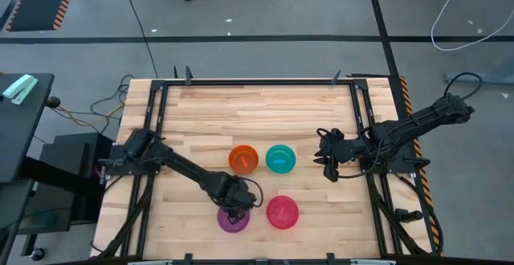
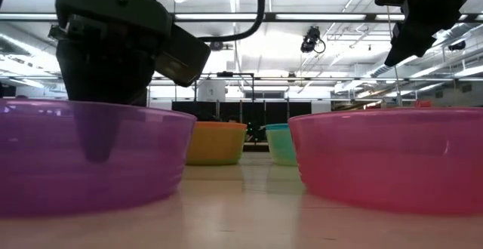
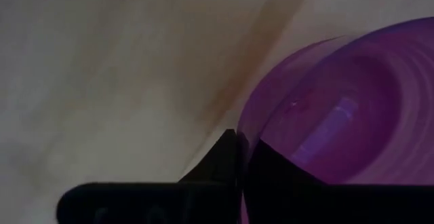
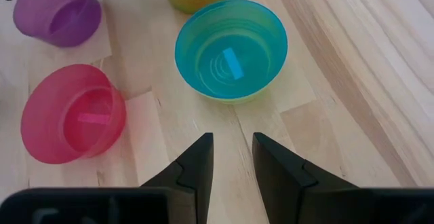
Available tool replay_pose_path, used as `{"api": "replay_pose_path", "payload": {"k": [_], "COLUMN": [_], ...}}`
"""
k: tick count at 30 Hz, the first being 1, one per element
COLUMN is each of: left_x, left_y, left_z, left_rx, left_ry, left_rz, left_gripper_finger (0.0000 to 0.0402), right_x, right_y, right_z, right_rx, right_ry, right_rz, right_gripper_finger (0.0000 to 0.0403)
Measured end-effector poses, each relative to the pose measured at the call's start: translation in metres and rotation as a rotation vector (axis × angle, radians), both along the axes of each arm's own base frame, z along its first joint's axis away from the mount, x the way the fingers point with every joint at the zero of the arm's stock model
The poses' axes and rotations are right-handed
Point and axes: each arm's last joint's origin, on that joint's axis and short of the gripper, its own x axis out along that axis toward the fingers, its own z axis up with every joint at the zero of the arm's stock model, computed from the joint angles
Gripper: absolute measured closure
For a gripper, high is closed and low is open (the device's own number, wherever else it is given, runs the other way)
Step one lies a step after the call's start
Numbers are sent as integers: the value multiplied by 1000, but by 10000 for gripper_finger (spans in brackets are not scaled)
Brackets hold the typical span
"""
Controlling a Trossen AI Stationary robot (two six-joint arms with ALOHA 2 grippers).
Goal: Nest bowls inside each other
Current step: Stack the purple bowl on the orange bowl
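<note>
The purple bowl (image 1: 234,221) stands on its base near the table's near edge, and my left gripper (image 1: 234,207) comes down on its far rim, shut on it. The magenta-pink bowl (image 1: 283,211) stands to its right. Farther back, the orange bowl (image 1: 242,158) sits nested in a yellow one (image 2: 215,147). Beside it, the blue bowl (image 1: 280,158) sits nested in a green one (image 2: 281,147). My right gripper (image 1: 329,167) hovers open above the table, right of the blue bowl (image 4: 230,47), touching nothing. My left gripper (image 3: 243,149) has the purple bowl's rim (image 3: 254,125) on its far side, pinched with one finger (image 3: 220,159) outside the wall and one finger (image 2: 98,139) inside. The fingers come from above, pointing down. The bowl stands upright with its base on the table.
Bare wooden table (image 1: 257,108) stretches behind the bowls to the far edge. A dark metal frame (image 1: 360,112) runs along the table's sides. The pink bowl (image 4: 71,112) stands close to the purple bowl (image 4: 57,13) on the table's near part.
</note>
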Motion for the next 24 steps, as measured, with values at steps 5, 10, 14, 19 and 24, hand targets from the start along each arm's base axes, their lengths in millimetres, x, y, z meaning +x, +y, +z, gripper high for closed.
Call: {"api": "replay_pose_path", "payload": {"k": [5, 10, 14, 19, 24], "left_x": [2, 4, 3, -2, -6], "left_y": [10, 25, 39, 57, 90], "left_z": [2, 12, 30, 59, 84], "left_rx": [-12, -16, -25, -26, 17], "left_ry": [17, 3, -32, -106, -177], "left_rz": [-3, -6, 27, 55, 139], "left_gripper_finger": [390, 393, 391, 394, 394], "right_x": [0, 0, -1, -1, -1], "right_y": [0, 0, 0, 0, 0], "right_z": [0, 0, -1, -1, -1], "right_rx": [0, -2, -5, -18, -22], "right_ry": [0, 3, 11, 14, 13], "right_rz": [0, 1, 2, 17, 22], "right_gripper_finger": [292, 292, 292, 291, 291]}}
